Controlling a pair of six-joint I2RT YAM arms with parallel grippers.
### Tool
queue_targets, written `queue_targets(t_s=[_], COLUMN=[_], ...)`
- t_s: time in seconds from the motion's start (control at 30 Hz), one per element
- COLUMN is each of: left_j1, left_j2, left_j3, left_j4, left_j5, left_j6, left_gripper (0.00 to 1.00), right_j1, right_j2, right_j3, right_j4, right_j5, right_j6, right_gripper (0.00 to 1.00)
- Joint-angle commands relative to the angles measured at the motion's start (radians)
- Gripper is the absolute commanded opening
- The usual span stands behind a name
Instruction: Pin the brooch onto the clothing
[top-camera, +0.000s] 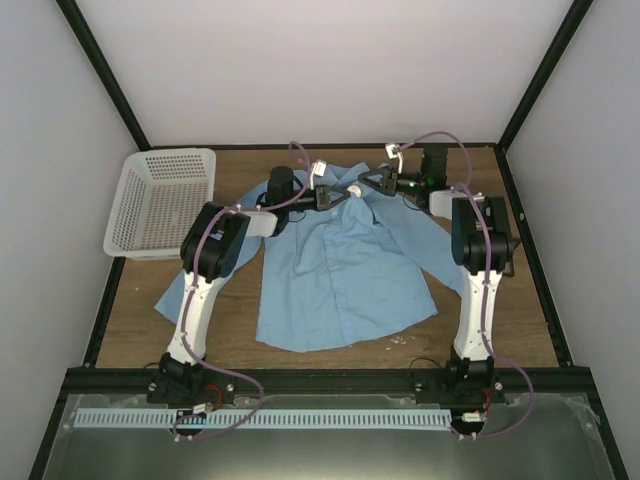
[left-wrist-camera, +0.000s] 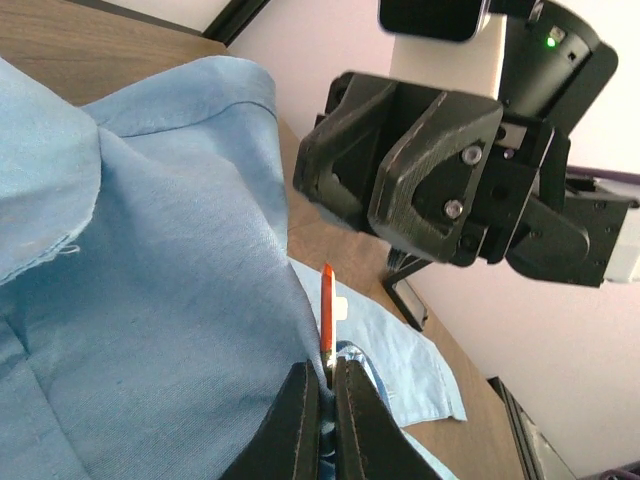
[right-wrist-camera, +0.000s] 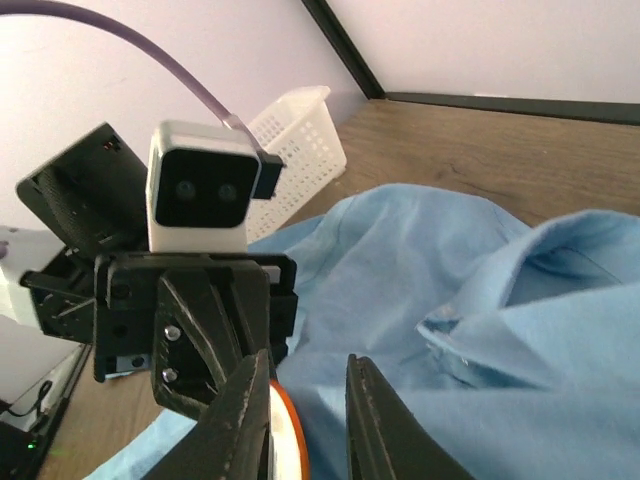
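We see L jaws pinched on brooch (left-wrist-camera: 326, 300) over shirt (top-camera: 340, 280); R jaws narrowly apart opp.; basket (top-camera: 172, 154) well left of both.

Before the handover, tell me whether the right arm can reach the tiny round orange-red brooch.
Probably yes: the brooch stands exposed above the left end effector pinching it, and the right end effector hangs close by, nothing between.
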Motion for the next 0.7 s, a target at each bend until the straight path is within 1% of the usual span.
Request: queue_targets(t_s=[0.0,0.07,0.1,0.3,0.43,0.6,0.67], left_j1=[-0.007,-0.007,-0.007,-0.007,-0.008,-0.008,-0.008], left_j2=[-0.042,-0.044,-0.044,-0.045,-0.042,-0.042,-0.04], left_j3=[0.02,0.023,0.024,0.033,0.039,0.048,0.054], left_j4=[0.0,-0.011,-0.012,-0.012,-0.014,-0.028,-0.041], left_j5=[0.037,0.037,0.037,0.036,0.036,0.033,0.033], left_j6=[0.053,0.062,0.066,0.064,0.062,0.065,0.072], left_gripper=[0.0,0.0,0.0,0.0,0.0,0.0,0.0], right_j1=[-0.004,-0.004,-0.003,0.001,0.006,0.018,0.019], right_j2=[0.046,0.051,0.053,0.063,0.068,0.073,0.075], right_j3=[0.083,0.084,0.085,0.082,0.089,0.088,0.089], right_j4=[-0.158,-0.17,-0.175,-0.219,-0.206,-0.196,-0.191], right_j5=[-0.1,-0.109,-0.111,-0.113,-0.136,-0.155,-0.156], right_j6=[-0.119,-0.129,-0.131,-0.166,-0.154,-0.152,-0.147], right_gripper=[0.17,0.21,0.22,0.22,0.18,0.15,0.11])
